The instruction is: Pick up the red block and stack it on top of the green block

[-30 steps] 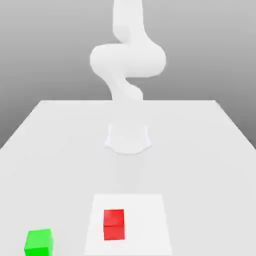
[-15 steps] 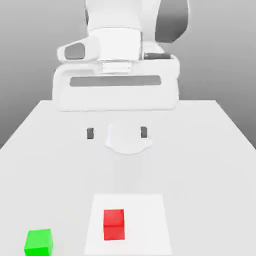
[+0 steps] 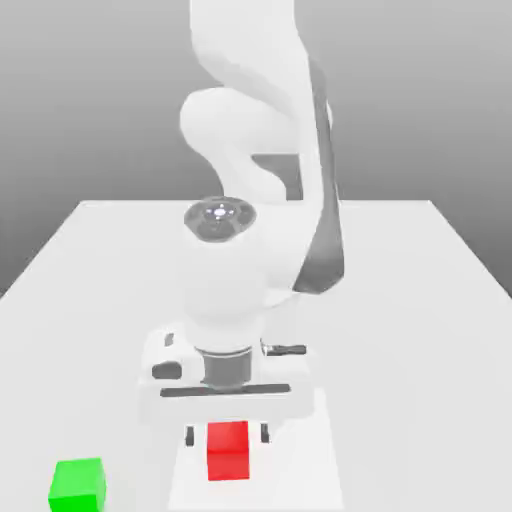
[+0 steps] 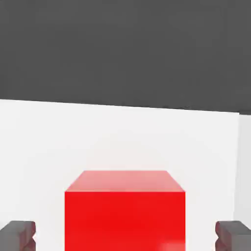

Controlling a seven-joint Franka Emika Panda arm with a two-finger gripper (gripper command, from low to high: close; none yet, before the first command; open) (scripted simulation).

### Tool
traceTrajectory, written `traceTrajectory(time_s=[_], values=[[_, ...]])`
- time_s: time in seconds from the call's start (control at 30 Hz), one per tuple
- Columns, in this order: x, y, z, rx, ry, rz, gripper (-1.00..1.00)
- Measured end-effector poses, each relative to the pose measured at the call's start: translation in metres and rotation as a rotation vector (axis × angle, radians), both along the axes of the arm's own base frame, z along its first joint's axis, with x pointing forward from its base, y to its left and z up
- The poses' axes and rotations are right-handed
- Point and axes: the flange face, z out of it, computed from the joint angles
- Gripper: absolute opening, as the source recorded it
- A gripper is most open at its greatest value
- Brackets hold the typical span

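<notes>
The white Panda arm [image 3: 255,200] comes down from the top of the exterior view, folds through a bulky elbow, and ends in a wrist pointing straight down at the table [image 3: 420,330]. A round joint cap faces the camera at about the centre of that view, and below it the broad white hand sits level, its long side running from the exterior view's left to its right.

The gripper [image 3: 227,434] hangs low over the near part of the table, toward 6 o'clock in the exterior view. Its two dark fingertips [image 3: 190,435] are spread wide, one on each side of the red block [image 3: 228,451], with a clear gap between each tip and the cube's sides. In the hand view the same fingertips [image 4: 17,234] sit well out from the red block [image 4: 125,211], which lies centred between them; nothing is pinched.

The red block rests flat on a slightly brighter white square patch [image 3: 315,460] of the table, directly under the hand. The green block [image 3: 78,485] sits on the table at about 9 o'clock from the red block, toward the exterior view's left and slightly nearer the camera, well apart from it and off the patch.
</notes>
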Motion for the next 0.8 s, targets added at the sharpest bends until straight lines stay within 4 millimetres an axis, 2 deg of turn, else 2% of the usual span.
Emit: traceTrajectory(time_s=[0.17,0.37,0.53,0.8], values=[[0.000,0.000,-0.003,0.000,0.001,0.000,-1.00],[0.001,-0.003,0.054,0.000,0.001,-0.021,-1.00],[0.018,-0.037,0.066,-0.001,0.002,-0.280,-1.00],[0.039,-0.105,0.081,-0.001,0.001,-0.732,-1.00]])
